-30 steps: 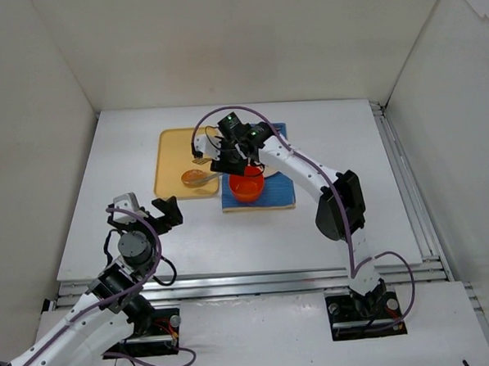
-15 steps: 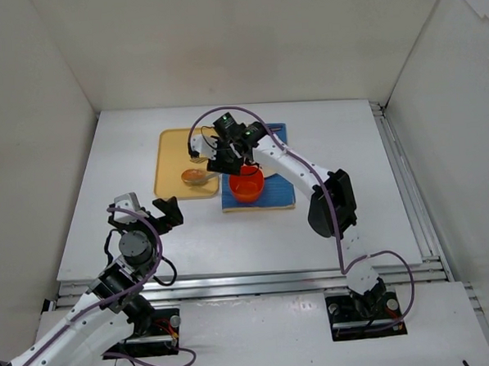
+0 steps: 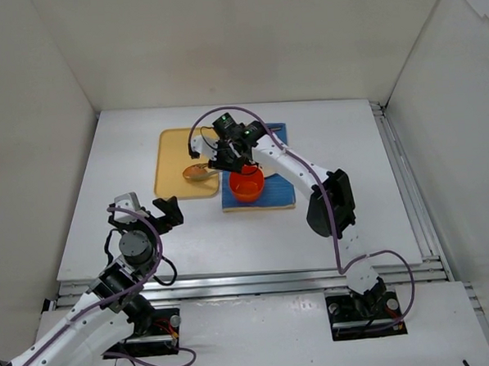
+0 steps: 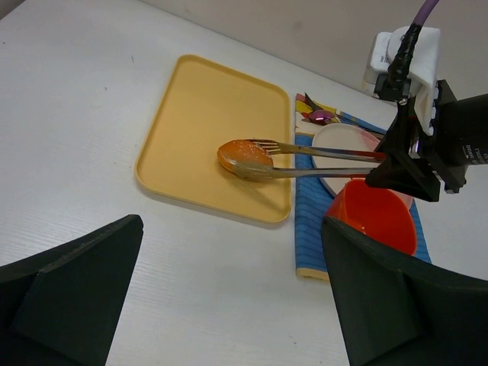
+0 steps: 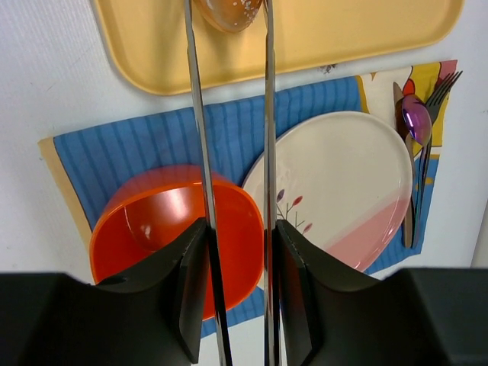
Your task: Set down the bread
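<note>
From where I stand, the right gripper (image 5: 236, 255) is clamped tight around a pair of metal tongs (image 4: 305, 172), squeezing the two arms together. The far tips of the tongs pinch the bread (image 4: 244, 155), so the robot has the bun through the tool, not in its own fingers. The bread sits over the lower right part of the yellow tray (image 4: 198, 107), a little above centre in the left wrist view. From these angles I can't quite tell whether it rests on the tray or is a touch clear of it. To the right, on the blue mat (image 5: 114, 152), are the orange cup (image 4: 374, 217) and, just beside it, an oval plate (image 5: 343, 175) with nothing on it. The left gripper (image 3: 168, 211) hangs well apart at the lower left of the overhead view, jaws spread and holding nothing. As I judge it, the pick-up is done or nearly so. What is left is the carry and the setting down, most likely onto that plate, and then letting the tongs spring apart.
</note>
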You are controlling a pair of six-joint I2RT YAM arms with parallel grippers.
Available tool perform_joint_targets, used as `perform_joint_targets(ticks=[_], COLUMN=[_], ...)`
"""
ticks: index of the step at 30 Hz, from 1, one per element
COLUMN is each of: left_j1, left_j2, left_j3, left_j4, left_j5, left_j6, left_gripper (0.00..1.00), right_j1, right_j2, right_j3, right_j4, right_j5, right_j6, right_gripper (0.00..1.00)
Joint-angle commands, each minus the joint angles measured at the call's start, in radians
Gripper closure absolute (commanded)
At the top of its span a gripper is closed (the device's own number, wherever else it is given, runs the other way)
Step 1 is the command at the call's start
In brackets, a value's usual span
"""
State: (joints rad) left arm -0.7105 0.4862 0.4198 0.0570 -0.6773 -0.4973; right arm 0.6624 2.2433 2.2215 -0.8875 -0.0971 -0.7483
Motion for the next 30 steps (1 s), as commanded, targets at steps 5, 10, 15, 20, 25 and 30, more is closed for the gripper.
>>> perform_joint_targets(ticks=[5,10,15,20,25,30], left_j1=[0.008,0.008,0.008,0.008,0.008,0.008], left_j2=[0.023,0.022,0.015,0.000,0.005,0.012], left_j3=[0.039,0.039,0.039,0.036,0.036,0.039], left_j4=[0.058,0.058,0.052,0.053,0.052,0.056], left_j5=[-0.002,-0.001,-0.001,0.015,0.024,0.038], left_j6=[0.017,0.017,0.017,0.016,0.014,0.011], left_gripper=[0.00,0.01,0.01,0.00,0.00,0.01], right_j1=[0.008,0.005,-0.039,-0.121,-0.217,-0.268], right_j2=[-0.076,-0.135,-0.180,-0.220,-0.267,-0.321], right_j3=[0.059,0.061,0.063,0.029,-0.055,-0.132], right_j4=[0.054,0.122,0.127,0.131,0.131,0.131], right_j5=[0.060,0.132,0.174,0.143,0.143,0.103], right_j6=[0.033,0.053,0.056,0.108,0.125,0.150], right_gripper=[0.70,0.69,0.67,0.67,0.65,0.65])
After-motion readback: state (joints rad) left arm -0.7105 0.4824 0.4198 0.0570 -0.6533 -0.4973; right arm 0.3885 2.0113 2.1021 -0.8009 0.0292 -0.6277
